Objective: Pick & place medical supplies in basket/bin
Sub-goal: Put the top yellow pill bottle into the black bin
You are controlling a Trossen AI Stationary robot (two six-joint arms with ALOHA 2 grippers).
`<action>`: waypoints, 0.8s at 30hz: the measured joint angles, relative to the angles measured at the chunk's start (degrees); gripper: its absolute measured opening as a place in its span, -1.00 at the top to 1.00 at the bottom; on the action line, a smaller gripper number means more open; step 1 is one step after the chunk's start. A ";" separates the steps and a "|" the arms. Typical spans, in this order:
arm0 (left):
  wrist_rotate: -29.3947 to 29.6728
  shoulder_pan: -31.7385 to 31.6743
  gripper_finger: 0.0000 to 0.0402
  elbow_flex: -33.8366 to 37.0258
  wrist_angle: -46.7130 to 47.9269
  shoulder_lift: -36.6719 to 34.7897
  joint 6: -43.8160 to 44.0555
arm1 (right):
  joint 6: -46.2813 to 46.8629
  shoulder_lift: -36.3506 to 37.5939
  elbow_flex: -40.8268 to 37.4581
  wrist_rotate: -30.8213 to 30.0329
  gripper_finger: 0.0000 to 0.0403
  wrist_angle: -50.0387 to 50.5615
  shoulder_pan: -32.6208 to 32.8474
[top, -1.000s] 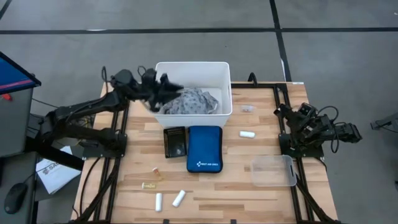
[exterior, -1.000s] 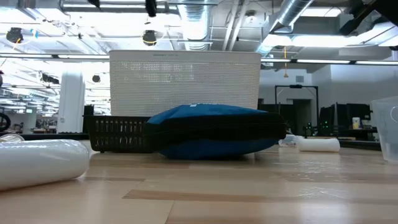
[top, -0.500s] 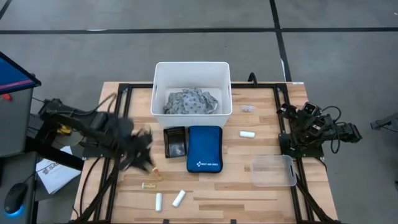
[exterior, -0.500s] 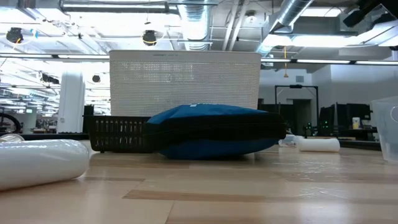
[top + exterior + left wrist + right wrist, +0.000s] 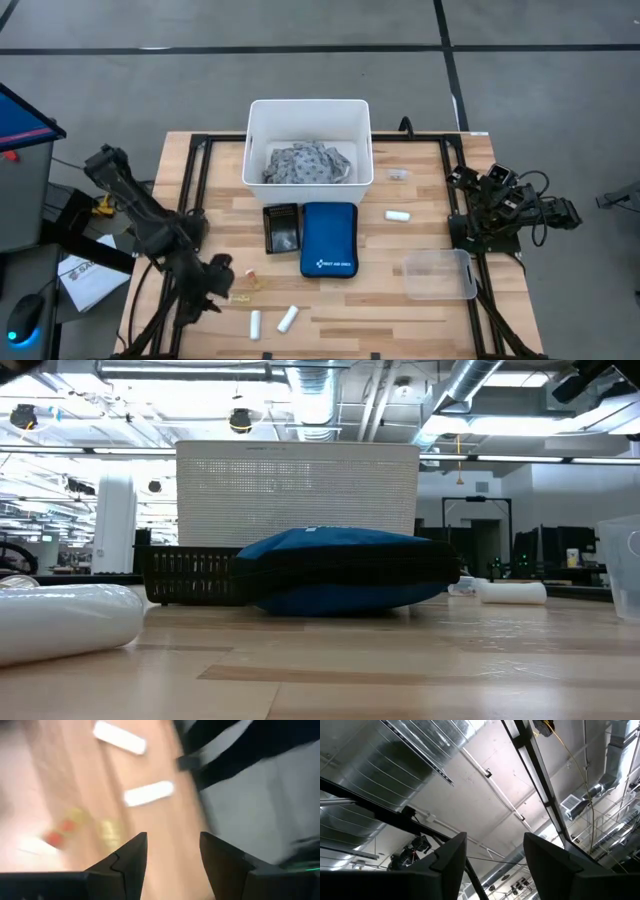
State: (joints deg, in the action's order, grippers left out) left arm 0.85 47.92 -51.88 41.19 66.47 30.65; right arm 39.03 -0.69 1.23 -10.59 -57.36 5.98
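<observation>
A grey-and-white patterned cloth point(image 5: 308, 163) lies inside the white bin point(image 5: 256, 140) at the table's far middle. Two white rolls point(image 5: 255, 323) point(image 5: 287, 318) lie near the near edge, and a third roll point(image 5: 398, 215) lies right of the blue pouch. Tiny tan pieces point(image 5: 240, 297) lie at the near left. My left gripper point(image 5: 214, 282) is open and empty just left of the tan pieces; its wrist view shows its open fingers point(image 5: 172, 851), the tan pieces point(image 5: 107, 831) and two rolls point(image 5: 148, 793). My right gripper point(image 5: 495, 855) is open and parked at the table's right edge point(image 5: 500, 205).
The blue zip pouch point(image 5: 329, 238) and a black flat case point(image 5: 281, 228) lie mid-table in front of the bin. A clear plastic container point(image 5: 440, 275) sits at the near right. A small clear item point(image 5: 398, 174) lies right of the bin.
My left gripper has swung from the bin's left rim toward the table's near left, ending beside the tan pieces. The cloth has stayed in the bin.
</observation>
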 joint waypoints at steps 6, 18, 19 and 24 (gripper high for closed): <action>12.00 -1.72 0.10 0.00 0.39 9.45 -16.04 | -0.67 0.00 0.00 -0.66 0.04 -0.02 -0.02; 15.76 -5.61 0.17 5.80 -4.82 15.47 -20.44 | -2.40 0.00 0.00 -1.95 0.04 -0.42 -0.04; 15.54 -5.59 0.18 6.15 -6.03 15.25 -21.95 | -2.43 0.00 0.00 -1.95 0.04 -0.38 -0.04; 15.09 -5.76 0.15 7.58 -9.49 15.24 -26.17 | -2.43 0.00 0.00 -1.70 0.04 -0.40 0.00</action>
State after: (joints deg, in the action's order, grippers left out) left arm 15.94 42.16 -44.30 31.70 81.71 4.49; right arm 36.60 -0.69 1.23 -12.29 -57.76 5.98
